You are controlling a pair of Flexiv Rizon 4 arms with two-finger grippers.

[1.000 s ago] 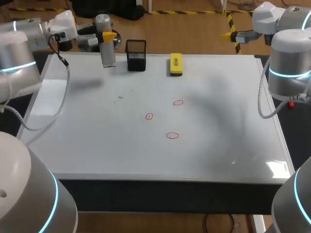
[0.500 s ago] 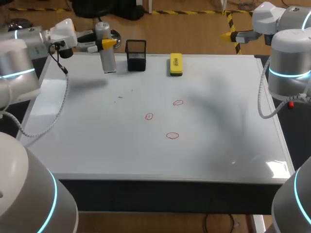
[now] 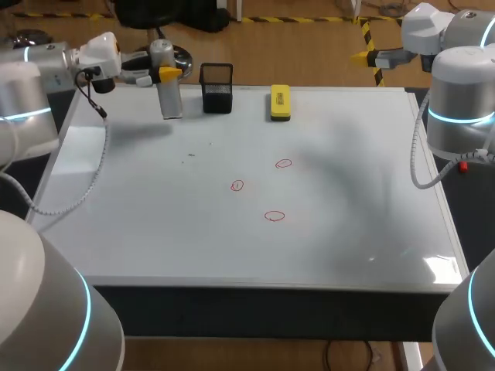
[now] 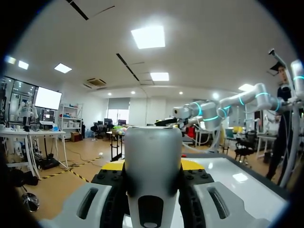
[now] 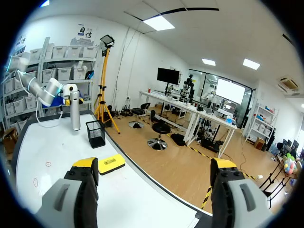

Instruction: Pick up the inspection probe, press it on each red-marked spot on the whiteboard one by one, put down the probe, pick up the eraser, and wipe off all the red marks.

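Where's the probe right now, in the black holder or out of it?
Out. The left gripper holds the probe upright, to one side of the black holder, clear of it.

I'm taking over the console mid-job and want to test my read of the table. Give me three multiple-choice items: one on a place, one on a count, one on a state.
1. Where does the eraser lie?
A) at the far edge of the whiteboard, apart from the black holder
B) inside the black holder
C) at the whiteboard's near edge

2. How many red marks are on the whiteboard?
A) two
B) three
C) five

3. What is the state of the left gripper?
A) open and empty
B) shut on the probe
C) shut on the eraser

Answers:
1 A: the head view shows the yellow eraser by the far edge, with a gap between it and the holder.
2 B: three small red rings sit near the board's middle.
3 B: the left wrist view shows the grey probe clamped from both sides.
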